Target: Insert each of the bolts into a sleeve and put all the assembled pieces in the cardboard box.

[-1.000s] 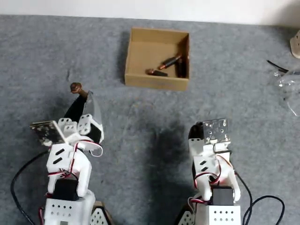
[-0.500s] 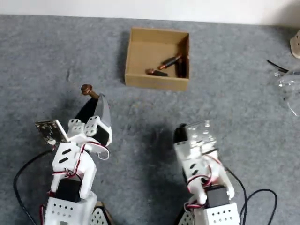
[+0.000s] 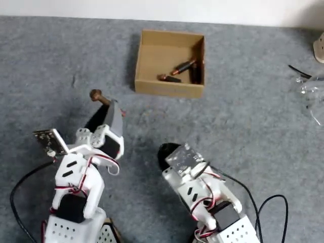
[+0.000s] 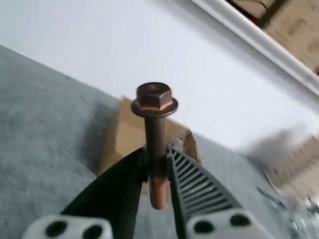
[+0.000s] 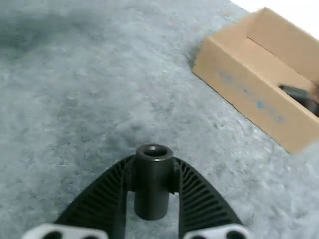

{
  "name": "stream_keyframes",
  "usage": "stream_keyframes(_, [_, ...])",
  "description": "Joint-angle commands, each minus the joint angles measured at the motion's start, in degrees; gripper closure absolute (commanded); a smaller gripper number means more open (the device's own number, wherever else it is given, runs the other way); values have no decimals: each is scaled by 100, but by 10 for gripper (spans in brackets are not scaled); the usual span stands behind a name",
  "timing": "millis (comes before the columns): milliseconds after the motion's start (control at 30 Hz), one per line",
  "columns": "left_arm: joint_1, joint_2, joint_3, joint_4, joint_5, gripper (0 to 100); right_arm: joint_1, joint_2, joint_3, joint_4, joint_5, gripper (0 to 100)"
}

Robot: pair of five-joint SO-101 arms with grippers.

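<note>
The bolt point(image 4: 155, 134) is coppery brown. It has a six-sided head, a wide ring under the head, and a smooth straight stem. The left tool point(image 4: 157, 152) pinches it low on the stem. The head sticks up well past the tool's tips, and the round end hangs just below them.

The sleeve point(image 5: 151, 191) is a short black tube with a hole in its top. The right tool point(image 5: 152, 162) squeezes it from both sides. It stands upright with its top just past the tips.

The cardboard box point(image 3: 169, 89) sits on the grey tabletop point(image 3: 253, 111), out in front of both tools and well apart from them.

The left wrist view shows the shape of the bolt's head up close, with the box peeking out behind the stem. In the high view the bolt is a small brown knob poking out beyond the left tool's tips.

The high view looks down into the box, where a few dark and coppery pieces point(image 3: 169, 78) lie. The right wrist view shows the box's outer wall from the side, ahead of the right tool.
</note>
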Motion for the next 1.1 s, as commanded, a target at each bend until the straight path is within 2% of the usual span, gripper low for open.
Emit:
stream_keyframes(0, [470,-110,-1051,1213,44,994,-180,-66,-92,-215,149,995])
stream_keyframes(133, [549,-110,-1437,1688,26,994,-224,-66,-92,-453,141,994])
stream_keyframes(367, [558,-110,-1156,1679,26,994,-251,-66,-40,-1429,123,994])
stream_keyframes(500, [620,-110,-743,1134,44,994,-251,-66,-31,-1692,132,994])
stream_keyframes(600, [963,-110,-462,774,18,994,-365,-66,-31,-1701,141,994])
stream_keyframes(733, [1147,-110,-409,738,9,994,-637,-66,233,-1701,149,994])
stream_keyframes(1067, [1200,-110,-347,765,18,994,-620,-66,444,-2009,158,994])
